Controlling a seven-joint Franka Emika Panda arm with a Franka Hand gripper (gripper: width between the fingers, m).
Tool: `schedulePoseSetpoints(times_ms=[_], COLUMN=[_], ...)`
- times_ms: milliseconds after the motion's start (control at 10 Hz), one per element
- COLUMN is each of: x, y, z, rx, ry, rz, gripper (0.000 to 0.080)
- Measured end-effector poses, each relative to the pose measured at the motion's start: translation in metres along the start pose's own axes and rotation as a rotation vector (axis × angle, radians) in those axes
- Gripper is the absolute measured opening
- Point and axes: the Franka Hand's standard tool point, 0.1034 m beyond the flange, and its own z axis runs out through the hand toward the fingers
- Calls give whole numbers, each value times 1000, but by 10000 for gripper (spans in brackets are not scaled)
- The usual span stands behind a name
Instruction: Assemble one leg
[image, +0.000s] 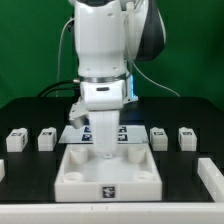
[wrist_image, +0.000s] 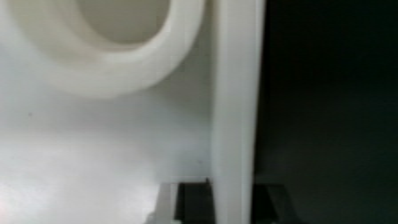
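Observation:
The large white square tray (image: 108, 178) with round corner sockets lies at the table's front centre. My gripper (image: 104, 147) points straight down at its far wall. In the wrist view the gripper (wrist_image: 233, 192) straddles the tray's thin white wall (wrist_image: 233, 90), with a dark finger (wrist_image: 194, 203) close against each side, shut on it. One round socket (wrist_image: 98, 30) shows close by. Four small white legs with square markers stand in a row, two at the exterior view's left (image: 15, 141) (image: 46, 138) and two at its right (image: 158, 135) (image: 187, 136).
The marker board (image: 76, 131) lies flat just behind the tray, partly hidden by the arm. A white part (image: 211, 178) sits at the exterior view's right edge and another (image: 2, 170) at its left edge. The table is black.

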Motion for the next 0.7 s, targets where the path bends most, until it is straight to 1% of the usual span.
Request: schedulePoseSetpoints(times_ms=[100,300,400,500,700], x=[19,50,62,65,73], y=[13,39,52,52,53], z=[1,0,2,2,2], rx=[-20,-50,-57,-31,5], ry=[14,37,47,46,40], rz=[-6,-14,-8,34,46], gripper=[51,51,51,51,51])
